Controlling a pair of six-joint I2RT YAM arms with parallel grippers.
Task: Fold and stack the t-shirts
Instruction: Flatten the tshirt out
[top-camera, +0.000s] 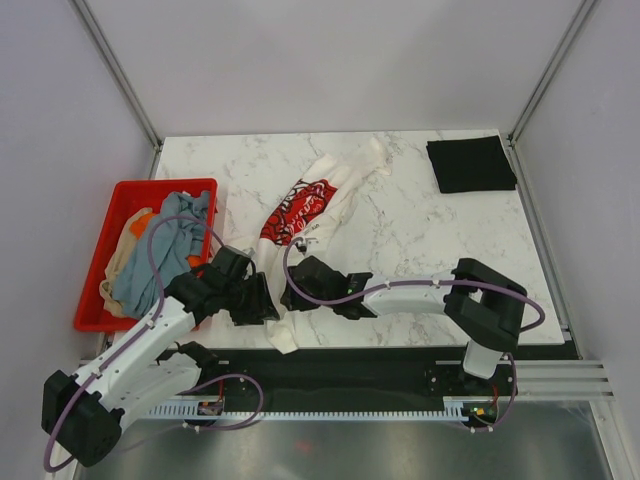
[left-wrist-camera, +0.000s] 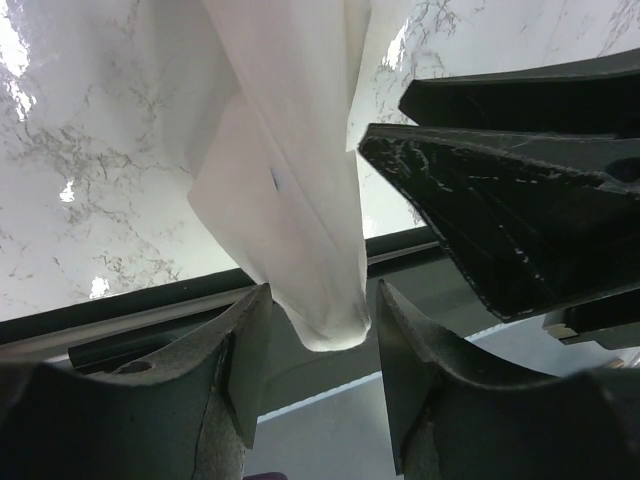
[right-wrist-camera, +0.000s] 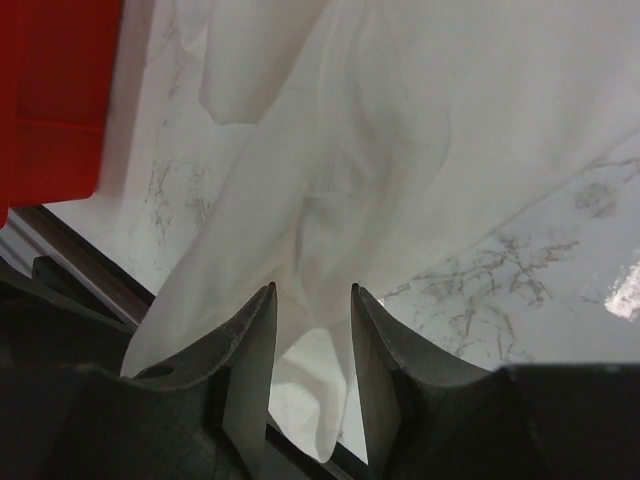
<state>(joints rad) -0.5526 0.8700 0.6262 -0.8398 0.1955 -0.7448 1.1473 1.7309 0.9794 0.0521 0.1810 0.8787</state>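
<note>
My left jaws and right jaws straddled the hem of the cream-white, red-printed cloth t-shirt (top-camera: 335, 190) at the marble counter's (top-camera: 420, 240) near edge. They were not clenched. The fold required equal, level pull.

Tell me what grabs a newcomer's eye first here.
The cream-white t-shirt with its red print, bunched diagonally down the marble table, the left fingers and right fingers straddling its near end. Then the red crate at the left edge, heaped with grey-blue, orange and tan shirts, and the folded black shirt in the far right corner.
</note>
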